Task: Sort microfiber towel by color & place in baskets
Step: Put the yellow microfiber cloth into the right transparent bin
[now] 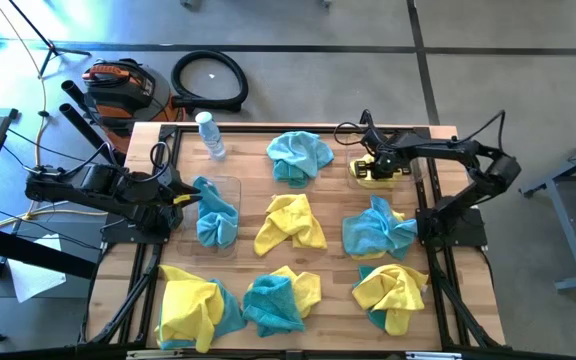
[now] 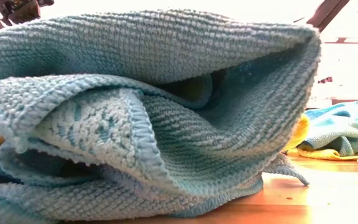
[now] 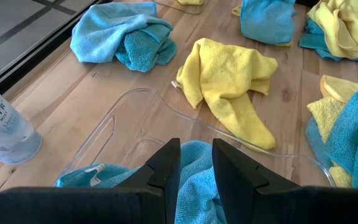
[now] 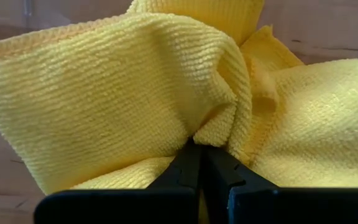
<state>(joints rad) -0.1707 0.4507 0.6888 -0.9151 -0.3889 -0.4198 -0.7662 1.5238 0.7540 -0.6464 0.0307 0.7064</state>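
In the high view, several yellow and teal towels lie in heaps on the wooden table. My left gripper is over the left clear basket, part open above a teal towel that lies in it. That basket's rim shows in the left wrist view. My right gripper is at the far right, shut on a yellow towel over the faint right basket. A teal towel fills the low view. My left gripper has nothing between its two fingers, coming slanting from above and the table's left. The towel lies slack inside the basket. My right gripper pinches a gathered fold of the yellow towel, several layers bunched at the fingertips. The cloth fans out beyond the fingers.
A blue and white air freshener can stands at the far left corner, beside the left basket. Loose towels: teal, yellow, teal, and mixed heaps along the near edge. Black hose and tools lie beyond the table.
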